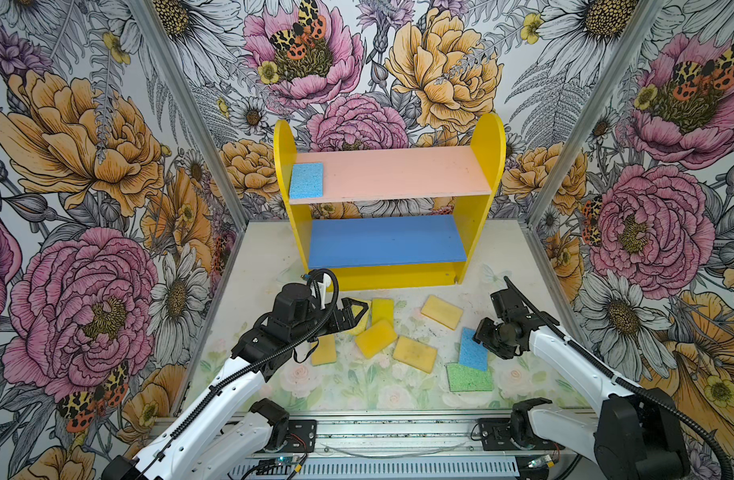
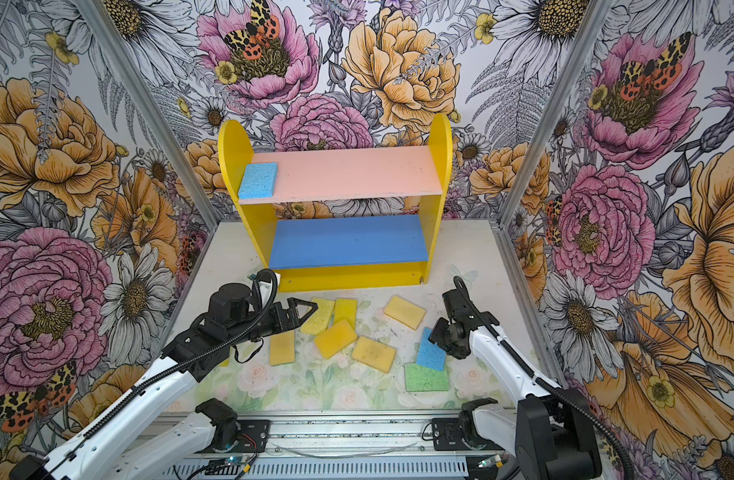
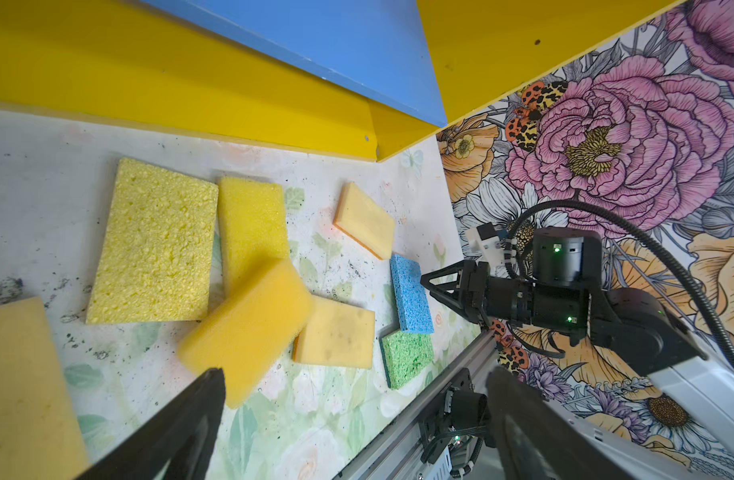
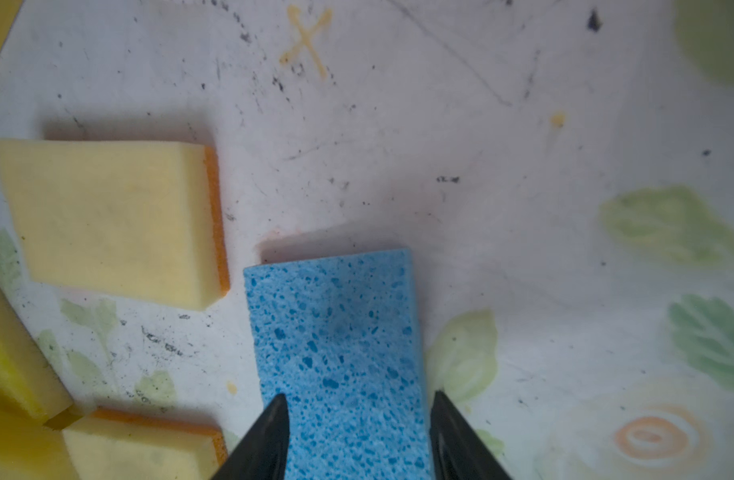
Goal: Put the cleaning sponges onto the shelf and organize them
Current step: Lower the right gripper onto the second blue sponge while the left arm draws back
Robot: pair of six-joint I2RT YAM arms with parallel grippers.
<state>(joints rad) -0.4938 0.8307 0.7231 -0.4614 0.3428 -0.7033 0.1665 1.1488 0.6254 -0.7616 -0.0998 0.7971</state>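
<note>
The shelf stands at the back, and one light blue sponge lies at the left end of its pink upper board. Its blue lower board is bare. On the table lie several yellow sponges, a green sponge and a second blue sponge. My right gripper is down over that blue sponge, open, one jaw at each long edge. My left gripper hovers wide open over the yellow sponges near the shelf base, holding nothing.
Flowered walls with metal corner posts close in both sides. A metal rail with the arm mounts runs along the front edge. The green sponge touches a corner of the blue one beside the right arm.
</note>
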